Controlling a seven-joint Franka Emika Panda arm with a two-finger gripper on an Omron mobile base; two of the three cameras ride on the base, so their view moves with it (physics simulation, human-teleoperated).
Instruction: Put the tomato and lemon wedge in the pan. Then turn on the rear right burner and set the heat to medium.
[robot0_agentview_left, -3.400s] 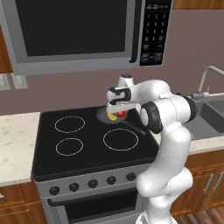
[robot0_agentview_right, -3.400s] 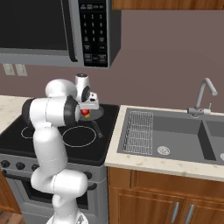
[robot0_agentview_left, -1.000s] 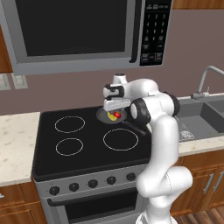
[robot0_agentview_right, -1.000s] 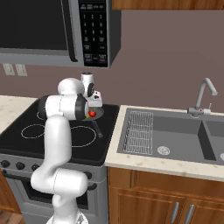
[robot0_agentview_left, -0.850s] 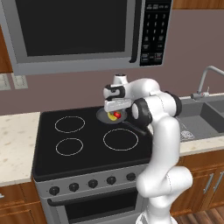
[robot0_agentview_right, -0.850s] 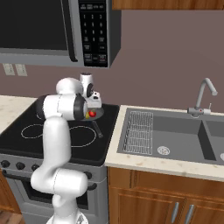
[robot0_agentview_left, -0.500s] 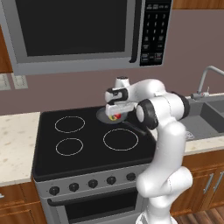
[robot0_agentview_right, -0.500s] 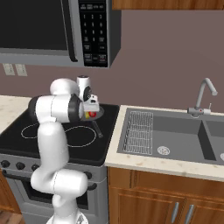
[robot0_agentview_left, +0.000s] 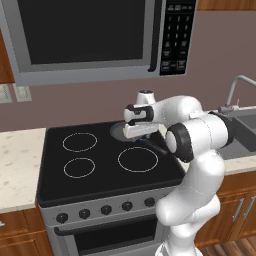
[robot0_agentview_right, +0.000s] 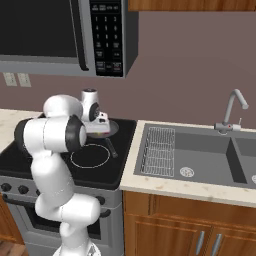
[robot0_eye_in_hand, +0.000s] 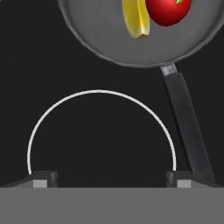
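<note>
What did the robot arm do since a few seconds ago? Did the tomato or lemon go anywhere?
The claw swung slightly toward the front of the stove, open and holding nothing. The tomato and lemon wedge stayed together in the pan, which stayed at the stove's back right.

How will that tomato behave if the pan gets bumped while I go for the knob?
The tomato looks round and glossy, so it would probably roll. It lies inside the pan beside the lemon wedge, and the raised rim should likely keep it in. The long thin handle sticks out toward the open gripper, so a knock there could turn the pan.
</note>
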